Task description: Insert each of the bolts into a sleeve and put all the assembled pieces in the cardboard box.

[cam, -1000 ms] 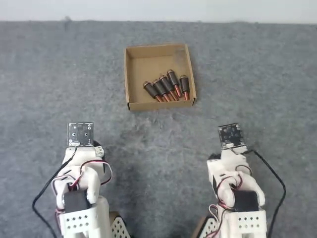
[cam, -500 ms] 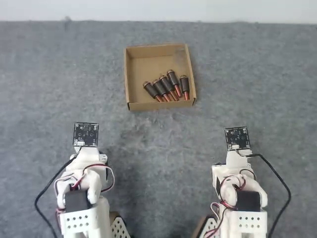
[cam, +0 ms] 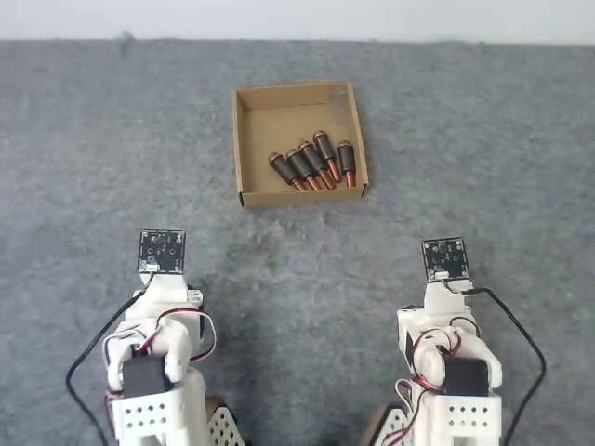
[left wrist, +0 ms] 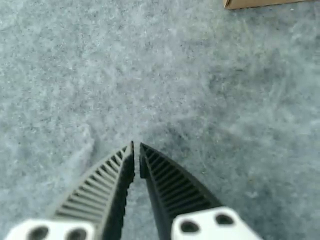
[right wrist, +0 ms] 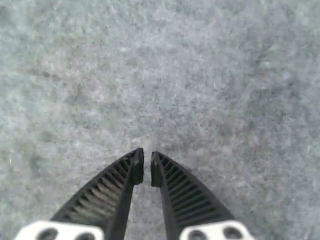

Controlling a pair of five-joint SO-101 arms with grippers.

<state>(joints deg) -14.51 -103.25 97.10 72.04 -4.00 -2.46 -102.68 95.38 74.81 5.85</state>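
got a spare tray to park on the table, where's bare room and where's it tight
Bare grey mat flanks the cardboard box on both sides and spans the strip between it and the left arm and right arm. Crowded: the box's near right corner, packed with assembled pieces.

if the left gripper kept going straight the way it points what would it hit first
Most likely the grey carpet just ahead of the left gripper, which angles down at it. The cardboard box lies farther on and off that line, though depth is hard to judge.
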